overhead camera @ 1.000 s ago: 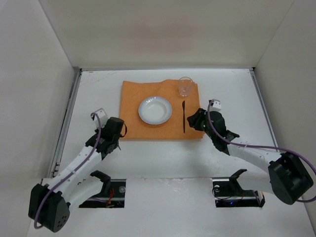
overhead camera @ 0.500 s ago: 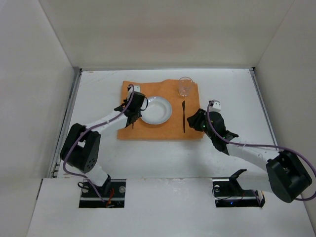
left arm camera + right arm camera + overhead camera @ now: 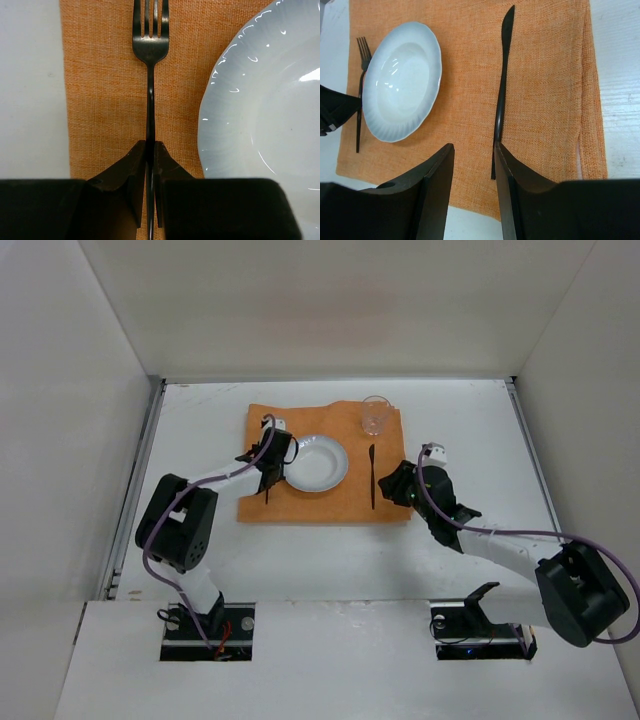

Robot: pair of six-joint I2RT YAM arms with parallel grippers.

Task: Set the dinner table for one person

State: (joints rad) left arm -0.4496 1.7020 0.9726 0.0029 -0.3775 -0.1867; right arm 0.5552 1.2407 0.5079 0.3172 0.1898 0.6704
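Note:
On the white dinner table (image 3: 470, 430) lies an orange cloth (image 3: 340, 430) with a white plate (image 3: 314, 462) at its middle. A dark fork (image 3: 150, 50) lies on the cloth left of the plate, tines pointing away. My left gripper (image 3: 150, 145) is shut on the fork's handle; it also shows in the top view (image 3: 270, 462). A dark knife (image 3: 502, 75) lies right of the plate. My right gripper (image 3: 474, 150) is open and empty over the knife's near end, its right finger beside the handle. A clear glass (image 3: 376, 415) stands at the cloth's far right corner.
White walls enclose the table on three sides, with metal rails (image 3: 140, 480) along its left and right edges. The cloth's near edge (image 3: 470, 210) lies just under my right fingers. Both arm bases sit at the near edge.
My left arm swung from the near left of the table onto the cloth, bringing the fork down beside the plate's left rim. The right arm has hardly moved.

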